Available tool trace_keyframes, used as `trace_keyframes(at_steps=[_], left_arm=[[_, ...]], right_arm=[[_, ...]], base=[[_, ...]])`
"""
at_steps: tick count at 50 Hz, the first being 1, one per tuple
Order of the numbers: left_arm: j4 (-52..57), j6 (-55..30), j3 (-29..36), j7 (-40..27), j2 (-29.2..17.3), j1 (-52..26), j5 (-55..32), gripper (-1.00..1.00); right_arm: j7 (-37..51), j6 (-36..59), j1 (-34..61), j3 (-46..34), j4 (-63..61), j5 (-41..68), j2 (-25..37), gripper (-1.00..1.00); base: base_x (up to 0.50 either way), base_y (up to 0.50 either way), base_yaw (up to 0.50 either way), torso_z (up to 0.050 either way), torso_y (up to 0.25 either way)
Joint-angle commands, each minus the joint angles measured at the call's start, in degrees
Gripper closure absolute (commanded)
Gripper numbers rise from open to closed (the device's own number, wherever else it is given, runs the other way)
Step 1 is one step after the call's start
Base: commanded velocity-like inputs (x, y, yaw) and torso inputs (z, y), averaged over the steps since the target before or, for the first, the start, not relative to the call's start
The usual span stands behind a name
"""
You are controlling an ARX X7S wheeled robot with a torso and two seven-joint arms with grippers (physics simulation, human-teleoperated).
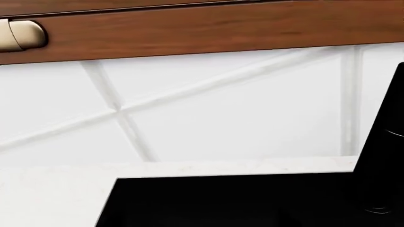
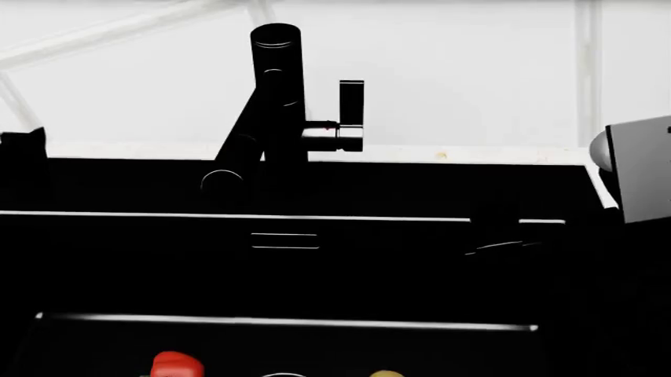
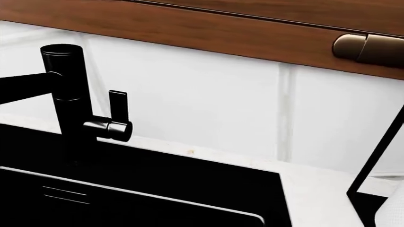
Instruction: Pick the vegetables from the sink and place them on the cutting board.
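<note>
Peeking over the bottom edge of the head view: pepper (image 2: 175,365) at lower left, potato (image 2: 386,374) well right of it, both low in the sink (image 2: 314,267), likely awaiting pickup. Board not in view. Faucet (image 2: 275,110) stands at upper centre behind the basin, wall (image 2: 472,71) beyond. Neither gripper shows clearly in any view, so their opening and any hold cannot be told. Nothing picked yet, I judge.

I see a matt black sink (image 2: 314,267) and a black faucet (image 2: 275,102) with a slight sheen. The red pepper (image 2: 175,366), low in my head view, looks glossy. The cabinet (image 3: 240,38) is smooth brown wood, with a brushed, perhaps metal handle (image 3: 366,47).
</note>
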Motion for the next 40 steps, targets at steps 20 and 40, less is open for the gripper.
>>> trace_keyframes(at_steps=[20,40], left_arm=[[-3.89,-6.14,5.63,4.30,3.43,2.43,-5.18,-1.00],[-24.70,4.83,18.73,10.89,8.30,1.32,1.92,-1.00]], right_arm=[[-1.73,-1.36,-0.43,-14.70,10.97,-0.26,-3.58,-1.00],[-8.46,-14.91,1.42,-29.72,34.57,-8.59,-8.10,-1.00]], base=[[0.00,0.00,0.00,0.000,0.001],[0.00,0.00,0.00,0.000,0.001]])
